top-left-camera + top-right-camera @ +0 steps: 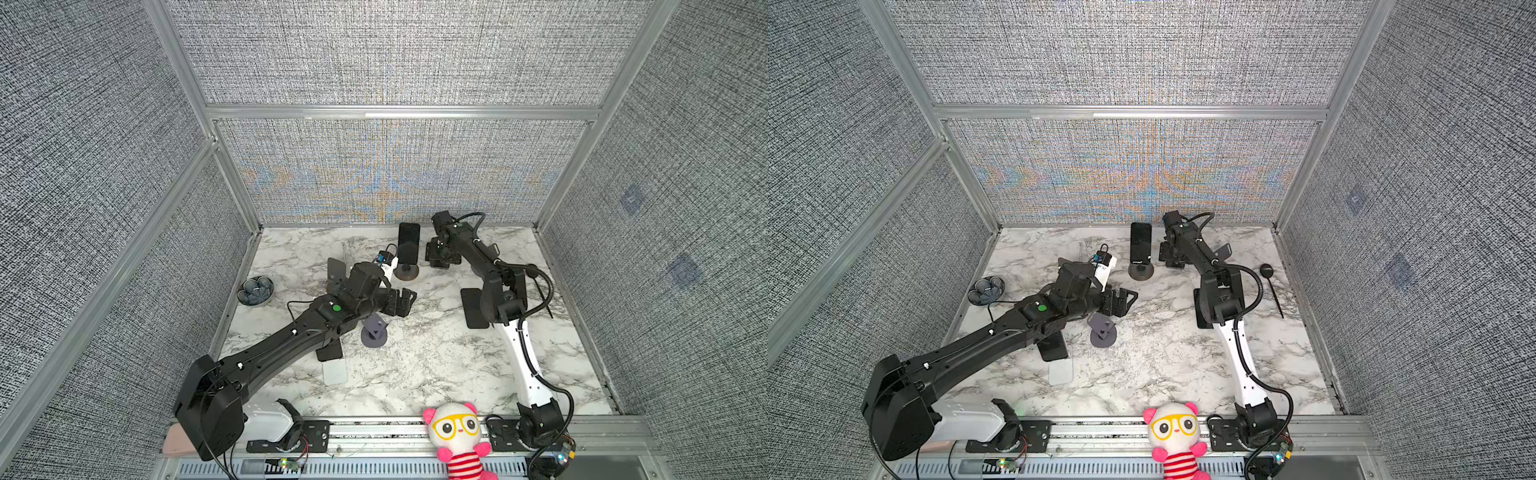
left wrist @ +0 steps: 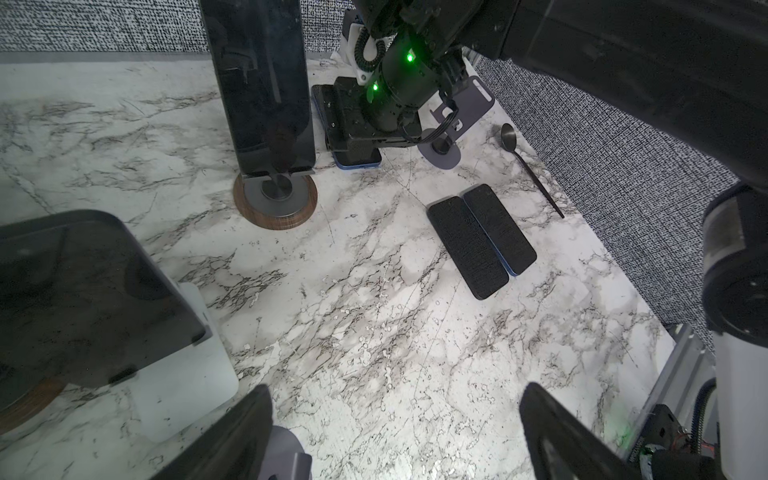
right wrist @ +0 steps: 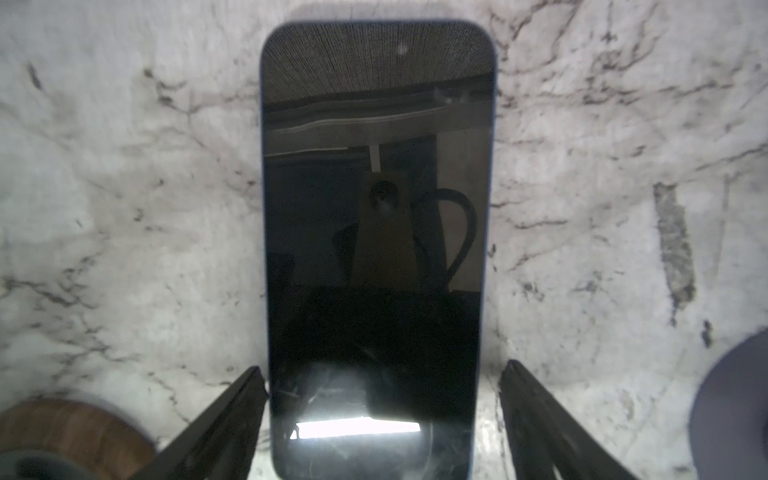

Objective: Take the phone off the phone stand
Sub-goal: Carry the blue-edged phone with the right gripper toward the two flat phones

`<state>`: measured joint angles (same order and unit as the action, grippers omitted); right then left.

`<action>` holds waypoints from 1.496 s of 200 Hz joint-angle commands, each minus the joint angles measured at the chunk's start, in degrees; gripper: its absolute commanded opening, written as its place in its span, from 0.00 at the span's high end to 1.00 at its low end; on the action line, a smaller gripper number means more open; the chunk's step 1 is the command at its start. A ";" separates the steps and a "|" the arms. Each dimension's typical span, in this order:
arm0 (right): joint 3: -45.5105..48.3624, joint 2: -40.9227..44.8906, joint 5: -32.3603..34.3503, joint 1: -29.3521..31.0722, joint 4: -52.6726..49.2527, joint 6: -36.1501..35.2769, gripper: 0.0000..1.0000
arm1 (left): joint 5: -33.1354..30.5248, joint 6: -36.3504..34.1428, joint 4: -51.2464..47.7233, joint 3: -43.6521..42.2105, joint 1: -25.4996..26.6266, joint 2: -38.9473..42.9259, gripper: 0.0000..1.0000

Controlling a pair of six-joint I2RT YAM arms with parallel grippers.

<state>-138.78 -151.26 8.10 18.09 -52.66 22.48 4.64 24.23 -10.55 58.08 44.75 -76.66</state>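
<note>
right tool (image 3: 382, 368) open, a finger each side of blue phone (image 3: 374, 208), no squeeze | blue phone flat on worktop (image 3: 124, 166), beside bare grey stand (image 2: 473, 99) | left tool (image 2: 395, 436) open, empty | job looks nearly done; black phone (image 2: 266, 83) stands on wood stand (image 2: 274, 203)

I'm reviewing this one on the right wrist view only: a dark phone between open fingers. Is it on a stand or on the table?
Observer: The left wrist view shows that blue-edged phone flat on the marble, clear of the empty grey stand.
Operator: Is any phone on a stand?
Observer: Yes, a second phone stands upright in the wood-rimmed stand.
Operator: And the left hand?
Observer: Open, nothing between its fingers.
</note>
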 commanded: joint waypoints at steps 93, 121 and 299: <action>4.76 0.58 -5.81 0.16 -16.13 0.82 0.33 | 0.13 -0.63 0.53 0.24 -0.10 0.48 0.06; 8.60 3.20 -5.98 0.11 -15.40 0.59 0.35 | -0.25 -0.75 0.35 0.02 -0.12 0.81 0.06; 48.44 27.69 -8.01 7.74 -3.33 7.35 0.42 | 1.09 -0.25 1.95 -2.30 -0.15 1.72 0.06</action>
<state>-95.46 -124.90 2.57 24.93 -52.82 27.20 4.71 24.10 -9.56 55.81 44.73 -75.22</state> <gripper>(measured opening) 0.612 0.938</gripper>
